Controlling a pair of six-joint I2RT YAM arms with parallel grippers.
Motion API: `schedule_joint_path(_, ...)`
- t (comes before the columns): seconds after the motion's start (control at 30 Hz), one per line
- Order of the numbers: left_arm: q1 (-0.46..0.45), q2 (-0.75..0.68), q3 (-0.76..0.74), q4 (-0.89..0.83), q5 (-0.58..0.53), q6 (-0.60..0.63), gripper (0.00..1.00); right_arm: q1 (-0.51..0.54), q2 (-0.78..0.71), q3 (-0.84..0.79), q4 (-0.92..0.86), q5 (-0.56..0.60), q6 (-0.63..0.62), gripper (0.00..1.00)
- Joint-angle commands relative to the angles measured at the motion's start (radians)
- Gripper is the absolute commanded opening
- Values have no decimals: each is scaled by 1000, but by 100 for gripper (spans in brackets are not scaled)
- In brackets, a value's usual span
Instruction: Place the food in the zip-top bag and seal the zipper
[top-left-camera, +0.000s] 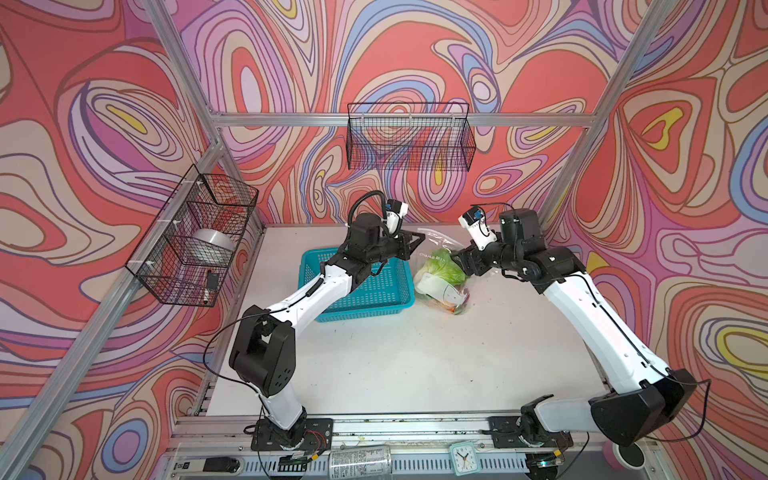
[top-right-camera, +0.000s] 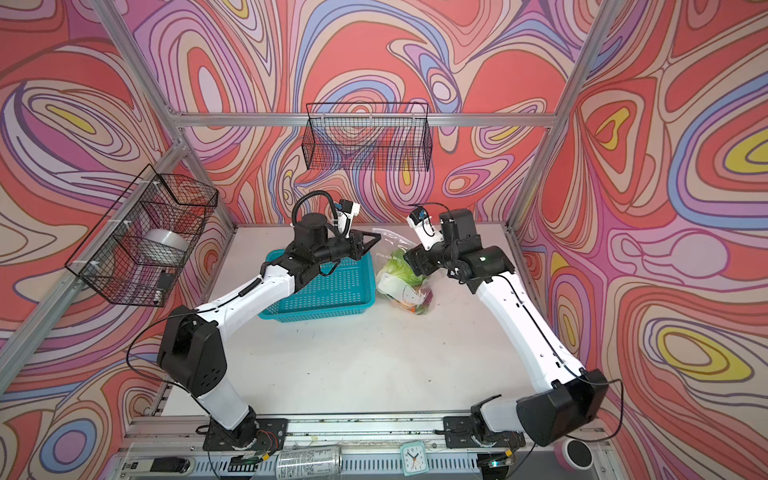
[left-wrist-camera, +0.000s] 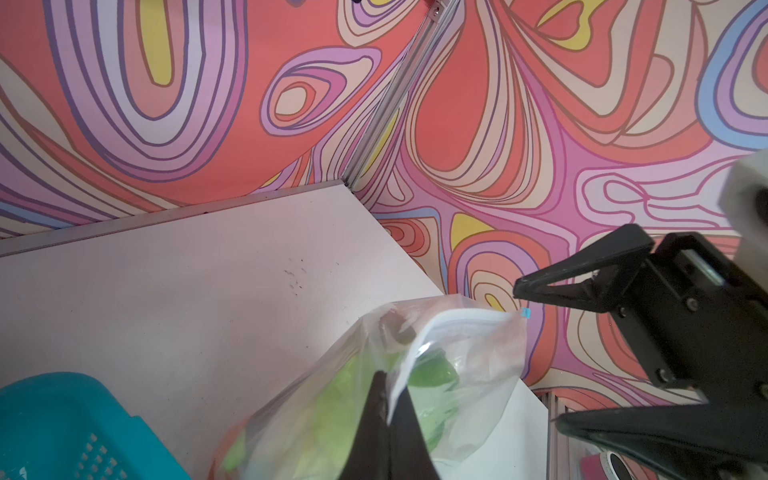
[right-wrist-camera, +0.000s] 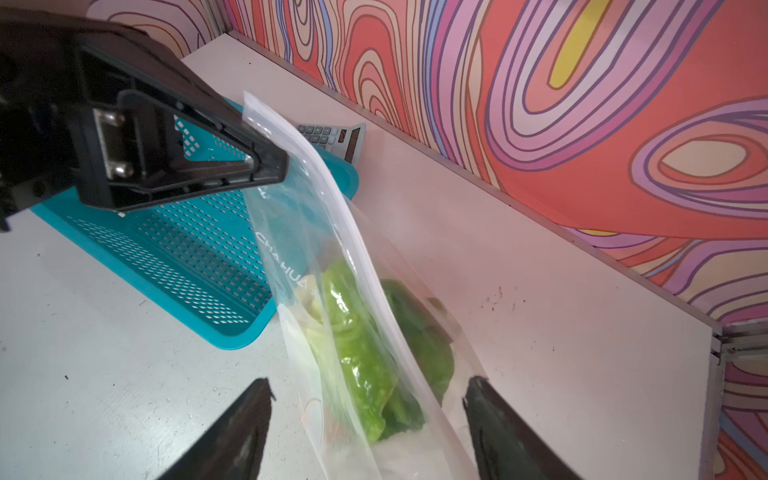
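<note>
The bag (top-left-camera: 442, 286) stands on the table (top-left-camera: 415, 365) just beside the basket (top-left-camera: 374, 291), with cabbage (top-left-camera: 446, 270) showing inside. Our left gripper (left-wrist-camera: 386, 395) is clenched on the mouth's edge, we judge to hold the zipper (right-wrist-camera: 328, 178) taut. Our right gripper (right-wrist-camera: 370, 384) straddles the bag, spread and grasping nothing, near the slider (left-wrist-camera: 525, 312). A calculator (right-wrist-camera: 332, 137) lies beyond the basket; nothing blocks us.

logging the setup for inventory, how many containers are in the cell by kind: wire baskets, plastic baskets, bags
black wire baskets: 2 (left wall, back wall)
teal plastic basket: 1
zip-top bag: 1
total: 4
</note>
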Motion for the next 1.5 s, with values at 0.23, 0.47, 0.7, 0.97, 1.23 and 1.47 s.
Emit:
schedule_joint_path(0.23,0,-42,14,4,21,19,0,-3,25,-40,97,26,-37,26)
schedule_joint_path(0.47,0,-60,10,-2,26,12,7,-4,25,-36,108,6,-24,0)
schedule_joint_path(0.7,21,-122,-16,-49,-81,30,100,-2,-46,14,8,-86,36,0)
schedule_joint_path(0.97,208,-200,-208,139,-129,-215,100,-2,-126,71,-257,-424,146,0)
schedule_joint_path(1.23,230,-231,-283,132,-133,-225,100,-2,-205,-25,-323,-494,162,0)
schedule_joint_path(1.47,230,-273,-313,82,-163,-185,100,-2,-149,-123,-212,-141,161,0)
